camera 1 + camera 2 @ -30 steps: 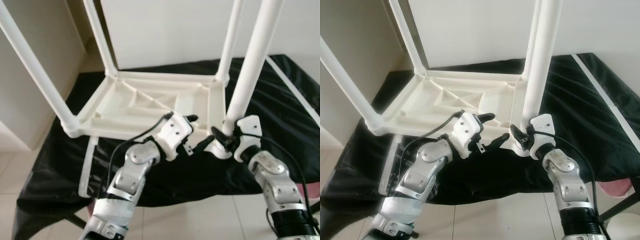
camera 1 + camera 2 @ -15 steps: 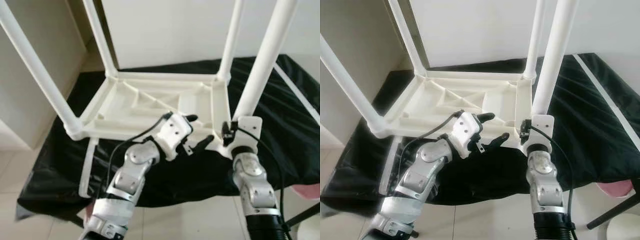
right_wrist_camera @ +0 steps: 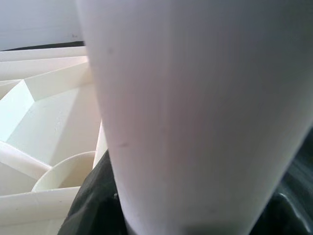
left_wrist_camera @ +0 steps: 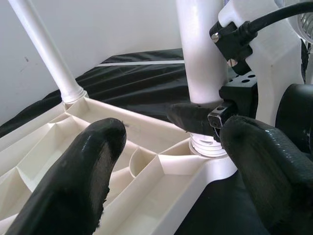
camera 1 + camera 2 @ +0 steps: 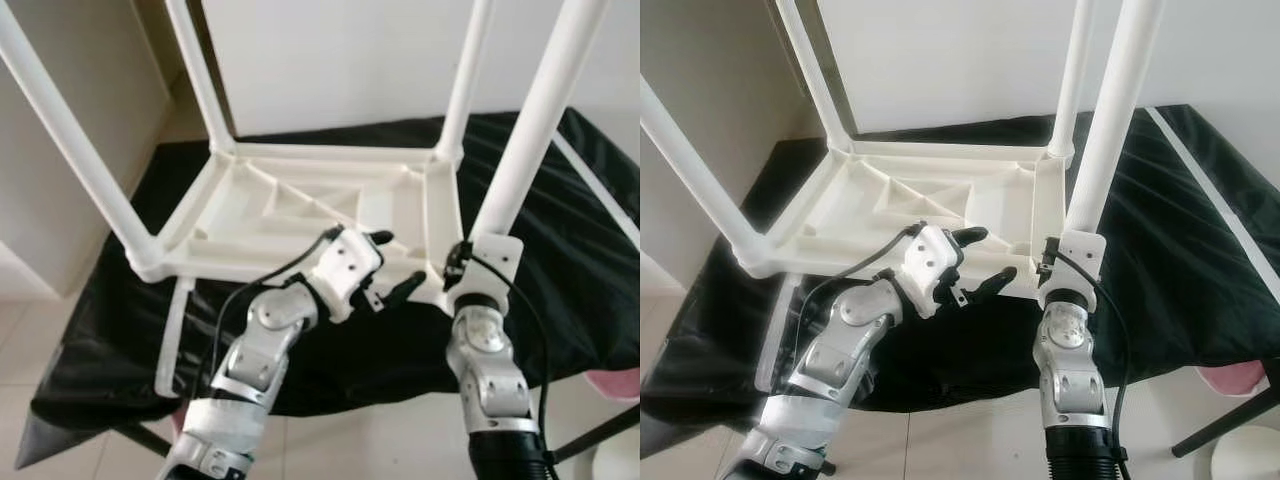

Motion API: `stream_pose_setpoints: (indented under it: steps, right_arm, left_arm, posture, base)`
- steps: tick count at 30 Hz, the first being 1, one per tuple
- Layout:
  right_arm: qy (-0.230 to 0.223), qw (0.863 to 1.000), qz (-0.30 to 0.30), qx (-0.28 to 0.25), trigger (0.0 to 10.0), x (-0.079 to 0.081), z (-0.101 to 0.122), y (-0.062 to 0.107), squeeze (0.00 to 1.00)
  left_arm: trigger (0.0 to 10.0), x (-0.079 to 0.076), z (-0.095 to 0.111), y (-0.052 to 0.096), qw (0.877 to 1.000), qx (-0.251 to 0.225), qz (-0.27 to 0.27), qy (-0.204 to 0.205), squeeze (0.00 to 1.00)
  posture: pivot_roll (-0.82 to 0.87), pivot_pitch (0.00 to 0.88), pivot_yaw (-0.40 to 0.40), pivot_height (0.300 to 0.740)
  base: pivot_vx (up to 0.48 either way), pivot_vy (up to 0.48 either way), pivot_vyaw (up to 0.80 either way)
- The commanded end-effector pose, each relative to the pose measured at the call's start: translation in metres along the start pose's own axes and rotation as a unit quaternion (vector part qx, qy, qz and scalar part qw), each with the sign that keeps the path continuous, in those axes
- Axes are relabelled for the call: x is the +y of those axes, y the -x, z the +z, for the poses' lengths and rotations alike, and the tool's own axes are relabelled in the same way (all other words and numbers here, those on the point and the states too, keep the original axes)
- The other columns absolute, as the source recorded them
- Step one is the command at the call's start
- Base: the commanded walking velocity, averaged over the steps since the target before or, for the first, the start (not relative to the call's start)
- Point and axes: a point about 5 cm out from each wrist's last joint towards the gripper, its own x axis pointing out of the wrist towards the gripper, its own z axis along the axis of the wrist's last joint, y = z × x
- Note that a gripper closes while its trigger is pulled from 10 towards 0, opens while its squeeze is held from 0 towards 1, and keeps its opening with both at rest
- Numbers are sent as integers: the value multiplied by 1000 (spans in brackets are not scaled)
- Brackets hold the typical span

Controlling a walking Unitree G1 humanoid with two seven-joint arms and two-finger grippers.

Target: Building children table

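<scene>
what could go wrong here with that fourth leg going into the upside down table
The near right leg isn't fully screwed in yet, so it may jam or seat crooked in its corner socket. The right gripper holds it only at the base, so the long top could swing. The open left gripper isn't bracing the tabletop, which could slide on the black cloth.

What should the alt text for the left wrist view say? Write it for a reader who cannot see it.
The left gripper, fingers apart, points at the near corner of an upturned white table. There the right gripper clasps the base of a white leg only partly screwed into its socket. A second leg stands behind, with black cloth beyond.
</scene>
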Motion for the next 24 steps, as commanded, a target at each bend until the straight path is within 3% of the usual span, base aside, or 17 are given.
stream_pose_setpoints:
  steps: [1, 6, 7, 15, 18, 19, 20, 21, 22, 23, 24]
  right_arm:
    - [-13, 1000, -7, 15, 10000, 1, -4, 2, 0]
    - [-11, 1000, -7, 9, 10000, -1, -2, 2, 20]
    - [-15, 1000, -3, 7, 10000, -1, -1, 2, 1000]
    - [-45, 996, 69, -29, 10000, -6, 9, 5, 1000]
    - [-45, 987, 151, -21, 10000, -16, 6, 2, 1000]
    - [-36, 975, 217, -14, 10000, -22, 6, 0, 918]
    - [-36, 975, 217, -14, 10000, -22, 6, 0, 918]
    - [-5, 965, 261, -15, 10000, -27, 6, -1, 0]
    - [-5, 965, 261, -15, 10000, -27, 6, -1, 0]
    - [32, 949, 313, -13, 10000, -34, 5, -2, 0]
    - [40, 944, 329, -11, 10000, -35, 5, -3, 0]
  left_arm:
    - [10000, 3, -1, 3, 1000, 4, 31, -1, 0]
    - [10000, 4, -1, 4, 1000, 6, 30, -2, 0]
    - [10000, 4, -1, 4, 999, 6, 31, -3, 0]
    - [10000, 5, 0, 5, 999, 8, 36, -3, 0]
    - [10000, 4, 0, 5, 999, 9, 37, -4, 0]
    - [10000, 5, -1, 6, 999, 11, 38, -5, 0]
    - [10000, 5, -1, 6, 999, 11, 38, -5, 0]
    - [10000, 6, -2, 7, 999, 12, 39, -6, 0]
    - [10000, 6, -2, 7, 999, 12, 39, -6, 0]
    - [10000, 7, -2, 8, 999, 13, 40, -7, 0]
    - [10000, 7, -2, 8, 999, 14, 40, -7, 0]
  posture:
    - [-101, 27, 69, 740]
    - [-98, 34, 71, 740]
    - [-97, 36, 71, 740]
    - [-93, 48, 74, 740]
    - [-91, 49, 72, 740]
    - [-91, 52, 71, 740]
    - [-91, 52, 71, 740]
    - [-91, 52, 69, 740]
    - [-91, 52, 69, 740]
    - [-94, 52, 69, 740]
    - [-94, 52, 69, 740]
  base:
    - [0, 0, 0]
    - [0, 0, 0]
    - [0, 0, 0]
    - [0, 0, 0]
    - [0, 0, 0]
    - [0, 0, 0]
    - [0, 0, 0]
    - [0, 0, 0]
    - [0, 0, 0]
    - [0, 0, 0]
    - [0, 0, 0]
